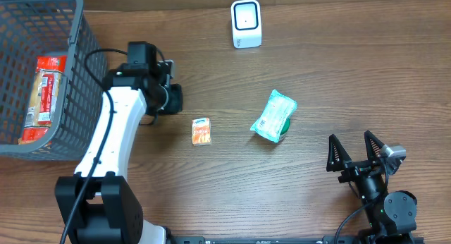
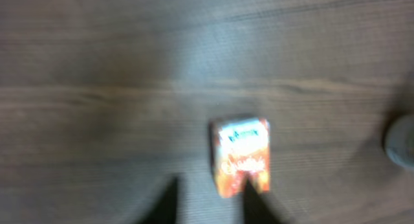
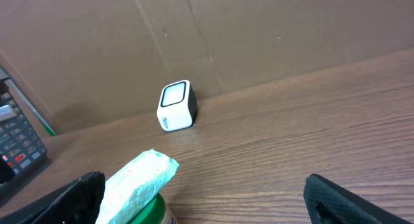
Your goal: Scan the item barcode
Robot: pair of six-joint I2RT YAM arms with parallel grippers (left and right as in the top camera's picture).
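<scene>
Small orange carton [image 1: 201, 131] lies flat on the surface, unheld, just beside left hand [image 1: 174, 100]. Hand probably lining up a pick; opening unreadable in blur. Right hand [image 1: 350, 142] spread wide, empty. Barcode scanner [image 1: 246, 23] well apart.

No legible txt in any view, small orange carton [image 1: 201, 131] front print too blurred, green-white packet [image 1: 273, 116] print too small, red pkg [image 1: 46, 85] in basket [image 1: 84, 53] illegible, scanner [image 1: 246, 23] markings unreadable
</scene>
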